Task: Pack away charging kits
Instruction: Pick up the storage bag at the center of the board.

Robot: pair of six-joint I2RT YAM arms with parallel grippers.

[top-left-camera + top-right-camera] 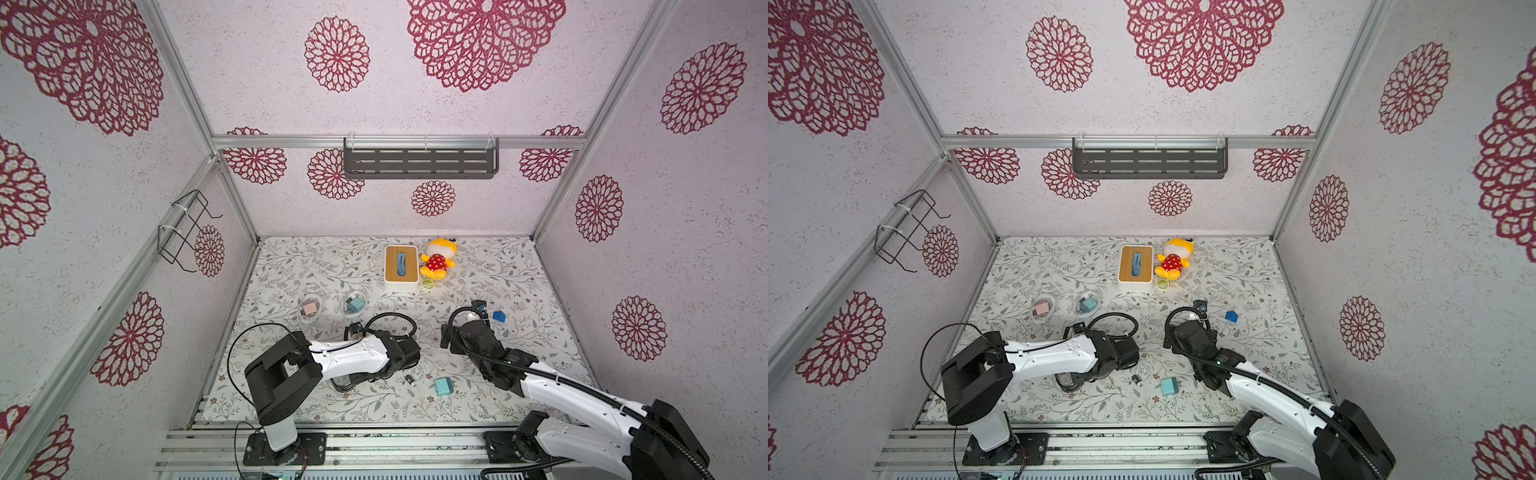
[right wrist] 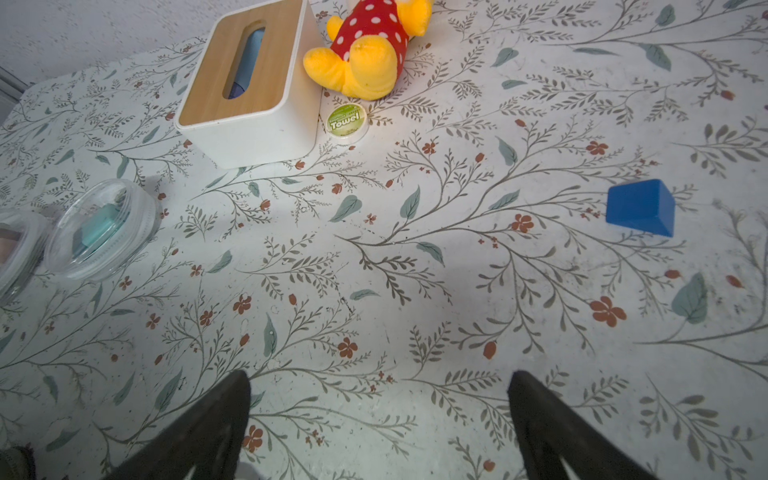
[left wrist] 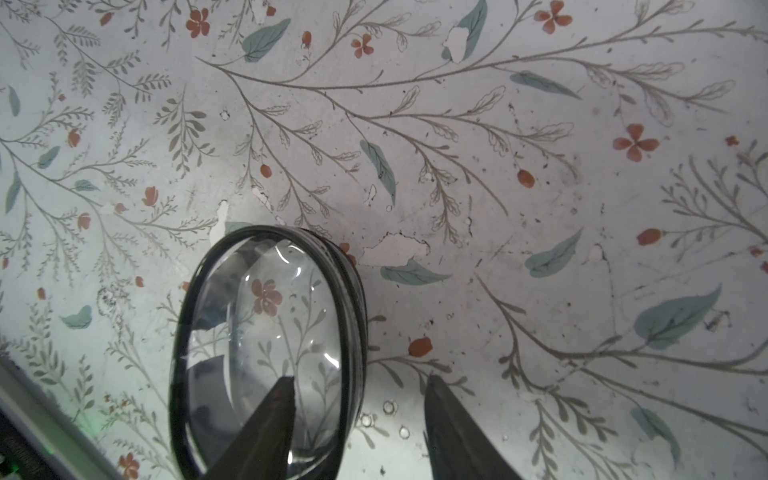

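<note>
Two lidded clear oval containers stand side by side at the left. One holds a pale pink adapter [image 1: 309,308], its neighbour a teal adapter [image 1: 355,304] [image 2: 97,228]. Another teal adapter [image 1: 443,386] [image 1: 1169,386] lies loose on the table near the front, with a small dark-ended piece [image 1: 410,379] beside it, too small to make out. My left gripper [image 3: 359,378] is open and straddles the dark rim of an empty clear oval container [image 3: 266,332] [image 1: 343,384]: one finger over its inside, one outside, both apart from the rim. My right gripper [image 2: 380,376] hangs open over bare table.
A white box with a wooden lid [image 1: 401,268] stands at the back, with a yellow plush toy [image 1: 438,257] and a green towel disc [image 1: 428,284] next to it. A dark blue block [image 1: 498,317] [image 2: 640,208] lies right of my right arm. Walls enclose three sides.
</note>
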